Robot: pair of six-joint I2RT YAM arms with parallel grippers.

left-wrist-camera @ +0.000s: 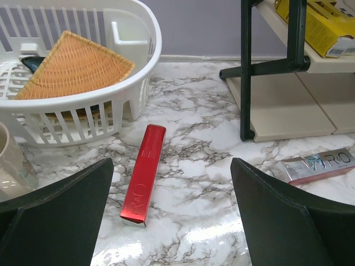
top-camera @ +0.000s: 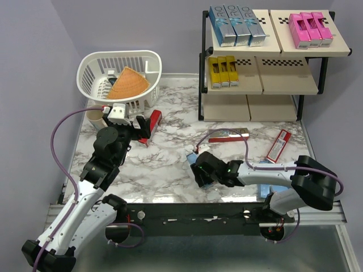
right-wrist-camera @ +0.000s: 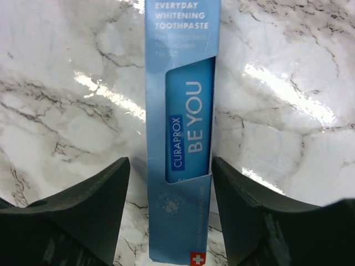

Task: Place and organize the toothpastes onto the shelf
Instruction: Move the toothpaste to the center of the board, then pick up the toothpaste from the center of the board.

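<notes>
Three silver-blue boxes (top-camera: 235, 25) and three pink boxes (top-camera: 309, 28) on the top tier of the shelf (top-camera: 283, 85), three yellow boxes (top-camera: 223, 71) on its middle tier. Three red boxes (top-camera: 151, 127) and at least two light blue boxes (right-wrist-camera: 178, 138) on the counter (top-camera: 170, 102). One basket (top-camera: 91, 68), one mug (top-camera: 94, 118).

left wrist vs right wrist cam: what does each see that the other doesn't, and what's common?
Left wrist only: white basket with a woven wedge in it, a red toothpaste carton lying flat, the shelf holding yellow cartons, and a silver carton at the right edge.
Right wrist only: a light blue Curaprox Be You toothpaste carton lying between that arm's jaws.
Both: marble tabletop and dark jaws standing apart at the bottom of the frame.
</notes>
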